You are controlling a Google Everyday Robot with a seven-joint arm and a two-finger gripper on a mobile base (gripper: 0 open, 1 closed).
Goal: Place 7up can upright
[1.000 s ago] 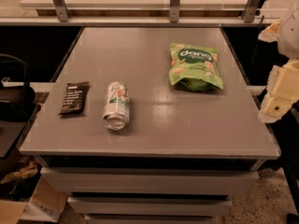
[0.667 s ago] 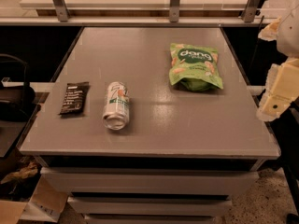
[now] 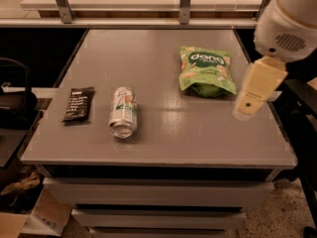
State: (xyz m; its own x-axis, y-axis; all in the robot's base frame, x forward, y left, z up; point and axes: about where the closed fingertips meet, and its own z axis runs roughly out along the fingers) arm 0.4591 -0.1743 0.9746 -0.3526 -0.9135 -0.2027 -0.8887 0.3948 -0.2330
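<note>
The can (image 3: 123,112) lies on its side near the worktop's (image 3: 163,148) front-left corner, one end toward the front edge, a bar (image 3: 79,104) just left of it. A bag (image 3: 205,72) lies back-right. The end effector (image 3: 252,95) hangs over the right edge; open or closed, I cannot tell.

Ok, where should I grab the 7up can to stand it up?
Grip the 7up can across its round body at mid-length, coming down from above: it lies on its side, one end toward the camera. The gripper hangs near the table's right edge, right of the green bag.
</note>
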